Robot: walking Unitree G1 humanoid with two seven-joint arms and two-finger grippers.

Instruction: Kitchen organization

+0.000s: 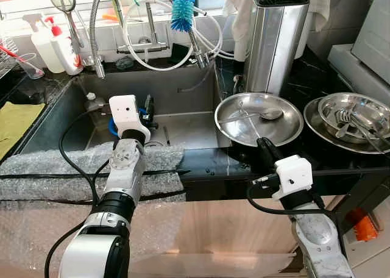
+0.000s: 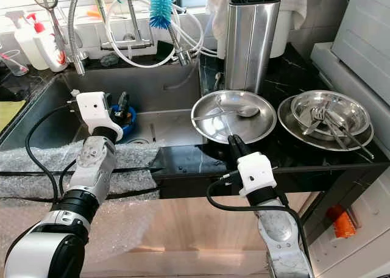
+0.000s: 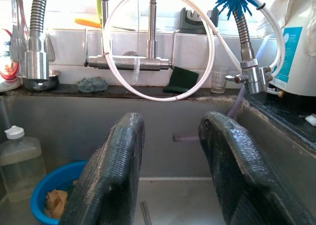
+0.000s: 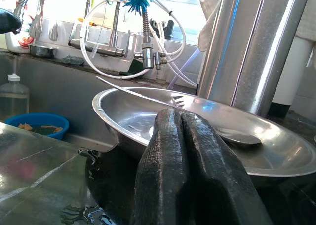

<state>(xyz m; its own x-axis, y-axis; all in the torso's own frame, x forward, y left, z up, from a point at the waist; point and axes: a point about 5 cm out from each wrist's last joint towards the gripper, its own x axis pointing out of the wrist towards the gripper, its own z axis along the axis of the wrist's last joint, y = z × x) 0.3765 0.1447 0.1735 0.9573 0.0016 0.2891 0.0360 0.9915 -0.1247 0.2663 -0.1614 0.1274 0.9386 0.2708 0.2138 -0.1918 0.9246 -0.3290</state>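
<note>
Steel: two plates (image 1: 259, 119) (image 1: 317, 122), one bowl (image 1: 356, 110)

Our left claw (image 3: 170, 170) forward with fingers spread, our right claw (image 4: 190, 161) forward, fingers pressed together.

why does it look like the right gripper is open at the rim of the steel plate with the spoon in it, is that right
Not quite: the right gripper is shut, its two black fingers pressed together, as the right wrist view shows. It does sit at the near rim of the steel plate holding the spoon.
</note>
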